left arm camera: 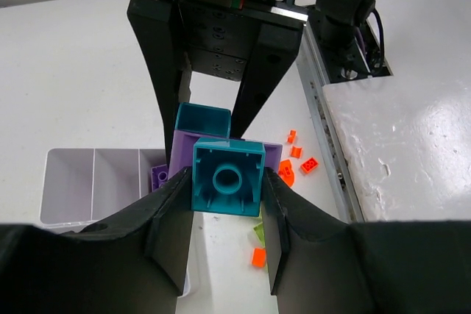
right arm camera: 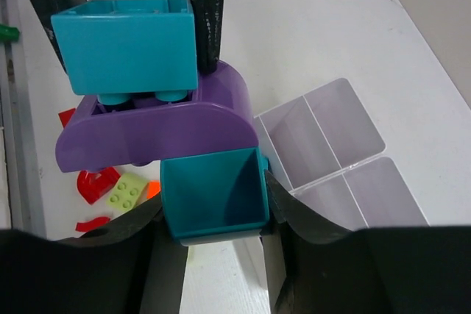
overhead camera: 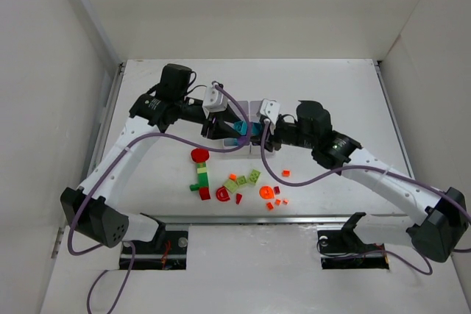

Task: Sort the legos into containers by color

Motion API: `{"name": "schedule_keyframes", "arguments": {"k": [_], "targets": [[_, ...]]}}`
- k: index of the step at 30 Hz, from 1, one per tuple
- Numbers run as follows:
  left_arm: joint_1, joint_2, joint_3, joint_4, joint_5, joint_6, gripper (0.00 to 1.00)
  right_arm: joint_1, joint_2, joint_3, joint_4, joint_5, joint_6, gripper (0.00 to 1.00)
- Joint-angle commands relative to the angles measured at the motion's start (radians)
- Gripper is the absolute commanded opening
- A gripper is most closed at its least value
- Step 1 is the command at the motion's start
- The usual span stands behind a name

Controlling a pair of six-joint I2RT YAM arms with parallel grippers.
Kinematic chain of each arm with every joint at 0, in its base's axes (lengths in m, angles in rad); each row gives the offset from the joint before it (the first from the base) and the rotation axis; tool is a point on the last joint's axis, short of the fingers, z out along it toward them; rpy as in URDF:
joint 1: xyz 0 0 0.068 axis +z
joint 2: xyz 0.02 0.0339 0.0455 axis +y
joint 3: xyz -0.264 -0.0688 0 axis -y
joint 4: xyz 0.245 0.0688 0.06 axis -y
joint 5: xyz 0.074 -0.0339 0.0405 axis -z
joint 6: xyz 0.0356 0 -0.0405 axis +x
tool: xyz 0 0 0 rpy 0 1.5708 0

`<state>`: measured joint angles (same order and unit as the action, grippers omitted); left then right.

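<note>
The left gripper (left arm camera: pixel 227 185) is clamped on a teal brick (left arm camera: pixel 243 159), and the right gripper (right arm camera: pixel 213 204) is closed on a second teal brick (right arm camera: pixel 210 182). The two bricks are joined through a purple curved piece (right arm camera: pixel 158 126), so the stack is gripped from both ends and held off the table (overhead camera: pixel 331 86), high above the white organiser (right arm camera: pixel 346 145). Loose legos (overhead camera: pixel 239 185) in red, lime green and orange are scattered on the side of the organiser nearer the arm bases.
</note>
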<state>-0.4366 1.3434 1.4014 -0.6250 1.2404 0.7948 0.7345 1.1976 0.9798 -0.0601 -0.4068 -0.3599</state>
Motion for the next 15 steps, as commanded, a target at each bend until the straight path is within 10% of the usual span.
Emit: {"name": "schedule_keyframes", "arguments": {"k": [1, 3, 6, 15], "targets": [[-0.008, -0.026, 0.012, -0.03, 0.042, -0.012, 0.0, 0.005, -0.018, 0.051, 0.115, 0.02, 0.024, 0.34], [-0.008, -0.026, 0.011, -0.03, 0.042, -0.003, 0.0, 0.005, -0.038, 0.04, 0.115, 0.02, 0.013, 0.71], [-0.008, -0.026, 0.011, -0.03, 0.042, -0.003, 0.0, 0.005, -0.047, 0.03, 0.115, 0.033, 0.003, 0.82], [-0.008, -0.026, 0.011, -0.039, 0.004, -0.003, 0.0, 0.005, -0.044, 0.03, 0.115, 0.085, -0.007, 0.8]]}}
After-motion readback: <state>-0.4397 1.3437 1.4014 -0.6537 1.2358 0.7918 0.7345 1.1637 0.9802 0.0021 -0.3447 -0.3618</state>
